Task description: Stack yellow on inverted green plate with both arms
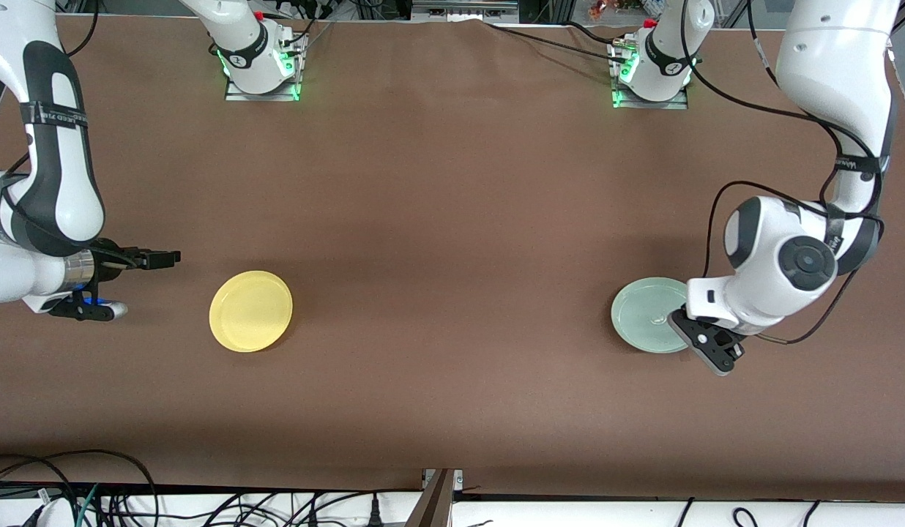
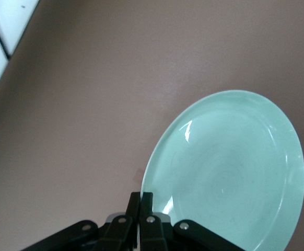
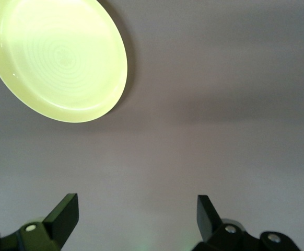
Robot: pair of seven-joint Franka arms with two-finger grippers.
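Left end effector [image 2: 140,201] clenched on green plate [image 2: 230,172] rim; right end effector [image 3: 136,212] released near yellow [image 1: 251,310].

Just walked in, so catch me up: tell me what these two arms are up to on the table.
The left tool is down at the green plate, fingers shut on its rim at the left arm's end of the brown table. The yellow plate lies flat and untouched toward the right arm's end. The right tool waits beside it with fingers open, holding nothing. The plates lie well apart, so nothing is stacked yet.
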